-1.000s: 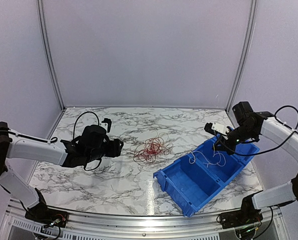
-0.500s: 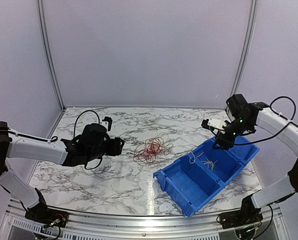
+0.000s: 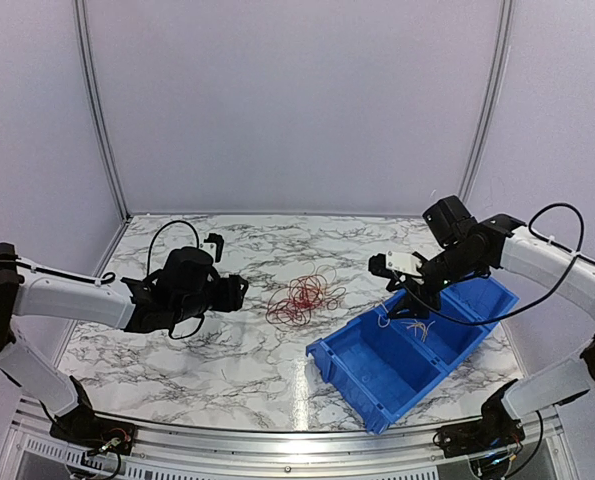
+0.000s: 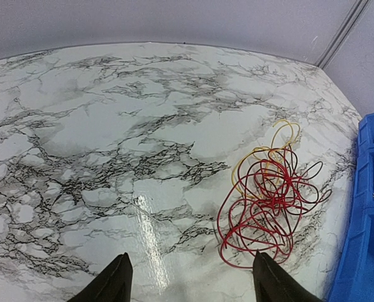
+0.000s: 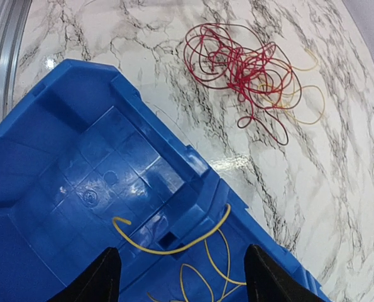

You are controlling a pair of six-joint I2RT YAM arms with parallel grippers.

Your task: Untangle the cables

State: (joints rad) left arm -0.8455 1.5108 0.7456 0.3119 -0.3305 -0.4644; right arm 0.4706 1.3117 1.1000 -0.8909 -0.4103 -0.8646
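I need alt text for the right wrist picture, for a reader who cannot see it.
A blue plastic bin fills the lower left, with a thin yellow wire curled inside it. Beyond it, on the marble table, lies a tangle of red and yellow wires. The right gripper shows at the bottom edge, jaws open.

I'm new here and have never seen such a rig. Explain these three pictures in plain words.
These are two robot arms bolted to a marble-patterned table. The wide picture looks down from above and behind them; the other two come from wrist cameras, so the dark prongs at the bottom are each arm's own fingers. On the table lie a tangle of thin red and orange cables and a blue bin with one yellow cable inside. The left gripper and right gripper are both open, holding nothing.
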